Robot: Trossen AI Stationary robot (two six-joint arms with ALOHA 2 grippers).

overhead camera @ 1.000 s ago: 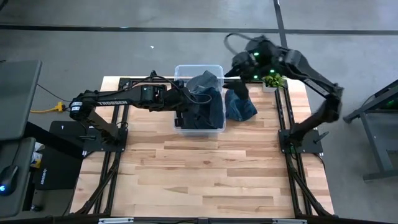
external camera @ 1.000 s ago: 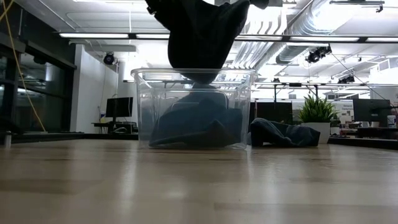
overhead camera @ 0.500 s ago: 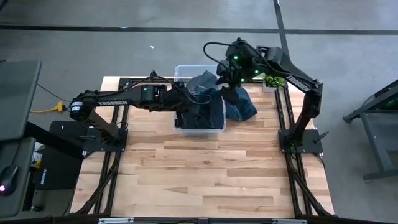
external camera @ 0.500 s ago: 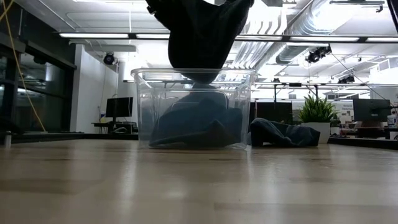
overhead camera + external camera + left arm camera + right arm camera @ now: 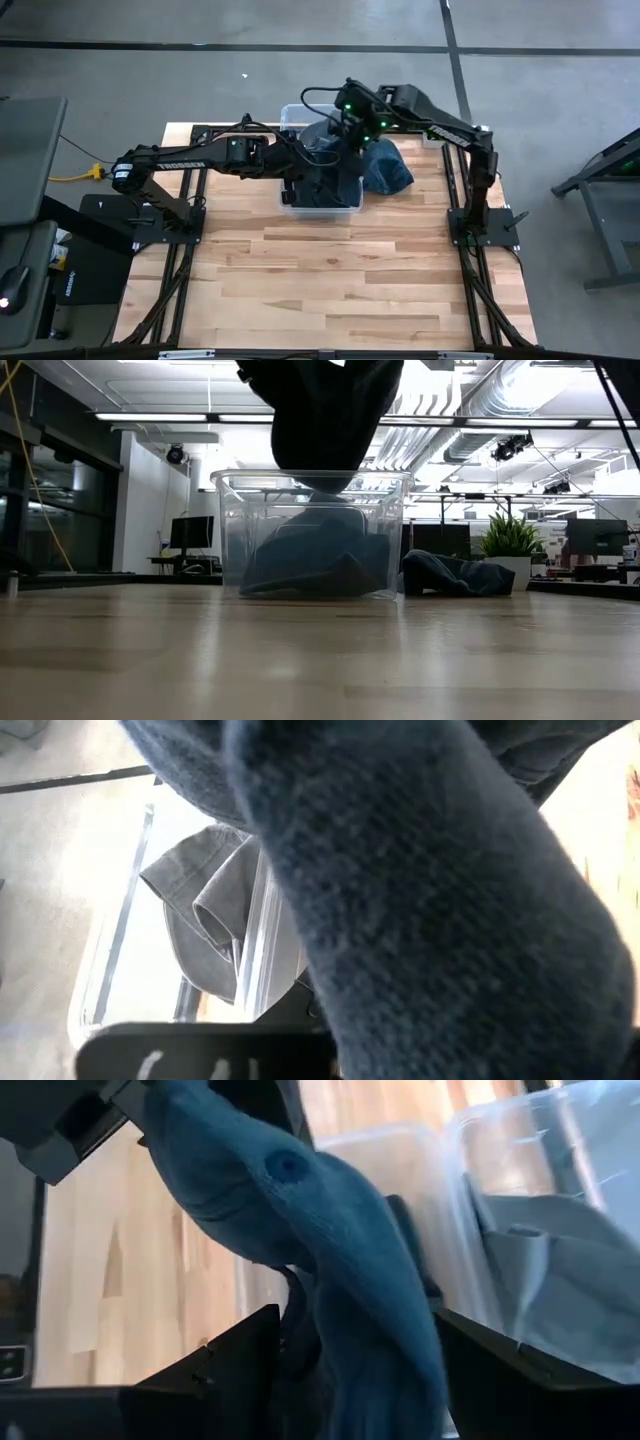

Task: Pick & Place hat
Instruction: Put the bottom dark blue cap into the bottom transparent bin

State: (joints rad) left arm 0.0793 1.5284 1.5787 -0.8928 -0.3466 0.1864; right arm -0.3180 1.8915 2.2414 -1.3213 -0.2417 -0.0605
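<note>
1 hat (image 5: 325,420) held up; 1 bin (image 5: 232,540); 1 plant (image 5: 510,540).

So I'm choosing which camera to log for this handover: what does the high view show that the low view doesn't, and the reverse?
Only the high view shows both arms: the left gripper, shut on the hat over the clear bin, and the right gripper, open and close beside it. Only the low view shows the hat's hem hanging just below the bin's rim, and the room behind. Both show hats in the bin, another hat on the table beside it, and the potted plant.
</note>
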